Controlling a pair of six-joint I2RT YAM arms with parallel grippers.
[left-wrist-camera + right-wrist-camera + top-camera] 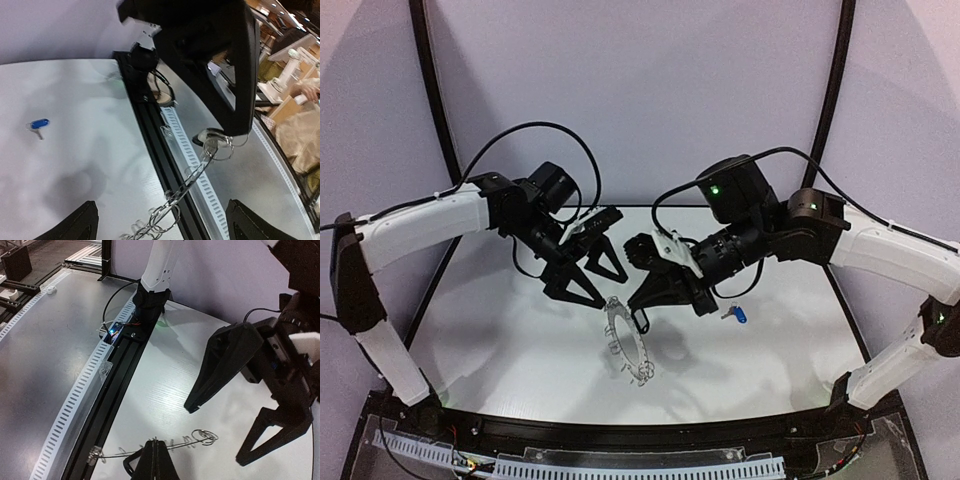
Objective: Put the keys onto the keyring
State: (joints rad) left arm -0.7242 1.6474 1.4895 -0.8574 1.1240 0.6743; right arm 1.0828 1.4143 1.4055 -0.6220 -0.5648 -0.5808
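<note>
Seeing left gripper (603, 288) up off the table (490, 340), left of centre. Jaws released and spread wide, pointing toward the keyring (186, 181). Near it, just to its upper left in top view, no contact visible. Left wrist view looks along the ring edge-on, with its wire clips running up the frame between the two fingertips (80, 225).

Keyring mid-table, standing tilted on edge. Can't tell whether the lower rim rests on the table or sits just above it.

Right gripper (642, 320) at the ring's top rim, jaws clenched on the black loop by it. Same in right wrist view: thin rim and clips stick out either side of the closed fingers (155, 462).

Blue-tagged key (737, 315) flat on the table, right of the ring, near the right gripper and touching neither.
</note>
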